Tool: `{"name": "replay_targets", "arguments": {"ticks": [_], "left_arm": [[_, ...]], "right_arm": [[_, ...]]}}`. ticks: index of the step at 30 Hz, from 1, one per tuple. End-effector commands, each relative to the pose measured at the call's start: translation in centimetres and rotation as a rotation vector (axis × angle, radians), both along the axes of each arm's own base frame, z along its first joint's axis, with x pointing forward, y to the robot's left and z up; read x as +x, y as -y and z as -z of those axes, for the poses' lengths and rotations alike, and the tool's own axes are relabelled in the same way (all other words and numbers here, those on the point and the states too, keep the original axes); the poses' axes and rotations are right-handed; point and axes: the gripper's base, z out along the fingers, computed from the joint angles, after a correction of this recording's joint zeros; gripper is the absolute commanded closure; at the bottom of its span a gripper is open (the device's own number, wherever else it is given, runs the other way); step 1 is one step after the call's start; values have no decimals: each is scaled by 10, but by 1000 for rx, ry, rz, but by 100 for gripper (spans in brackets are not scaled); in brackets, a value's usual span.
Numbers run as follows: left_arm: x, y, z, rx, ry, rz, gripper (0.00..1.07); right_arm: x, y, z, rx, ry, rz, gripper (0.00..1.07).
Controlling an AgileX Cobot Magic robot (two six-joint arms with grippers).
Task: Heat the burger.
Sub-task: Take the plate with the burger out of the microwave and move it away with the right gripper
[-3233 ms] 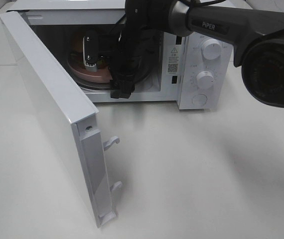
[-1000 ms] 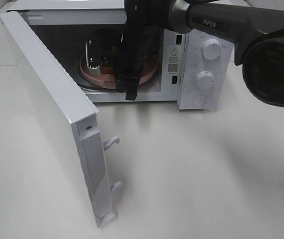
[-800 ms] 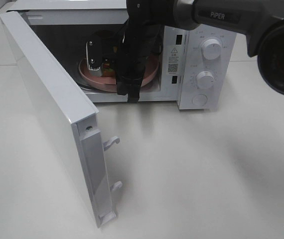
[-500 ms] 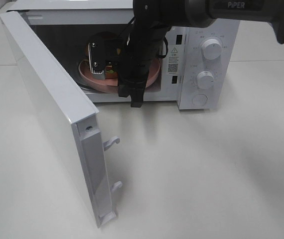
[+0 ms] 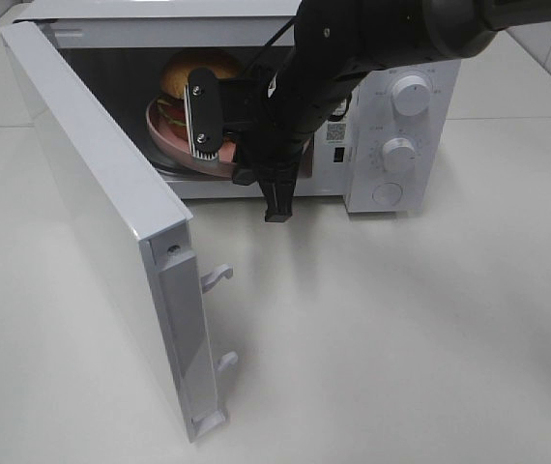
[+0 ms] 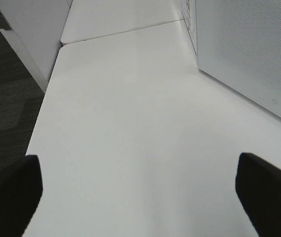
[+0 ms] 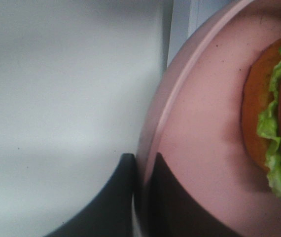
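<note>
- The burger (image 5: 195,75) is seen in the upper left of the high view, inside the microwave (image 5: 391,116), on the plate (image 5: 164,135); its right part is hidden by the right arm (image 5: 353,48).
- In the right wrist view only an edge of the burger (image 7: 273,128) is shown at the right border: bun, lettuce, a red and a yellow layer.
- The left gripper (image 6: 140,197) is cut off; only two dark fingers (image 6: 12,192) show in the lower corners.
- The microwave stands on a white table (image 5: 401,329); its door (image 5: 101,213) is swung open at the left of the high view. Dark floor (image 6: 2,103) is seen at the left of the left wrist view.
- The left fingers are spread wide over bare table (image 6: 130,123), nothing held.
- The right gripper (image 7: 141,197) is pinched on the plate (image 7: 199,123) rim, one finger on each side.
</note>
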Motion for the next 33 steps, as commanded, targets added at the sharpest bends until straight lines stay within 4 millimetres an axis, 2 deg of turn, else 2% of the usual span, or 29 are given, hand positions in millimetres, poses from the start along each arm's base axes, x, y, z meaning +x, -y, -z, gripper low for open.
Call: {"name": "replay_targets", "arguments": {"ticks": [1,11,14,27,33], "left_arm": [[-2,0,0,-5,25,-4,6],[-2,0,0,-5,25,-4,6],[-2,0,0,-5,25,-4,6],[-2,0,0,-5,25,-4,6],[-2,0,0,-5,25,-4,6]], "right_arm": [[0,11,-18,25,75,21,107],[-28,24,-23,0,103,-39,107],[-31,26,-24,-2,103,-42,107],[-67,51,-44,-33,114,-63,107],[-85,54,-51,-52,100,-90,107]]}}
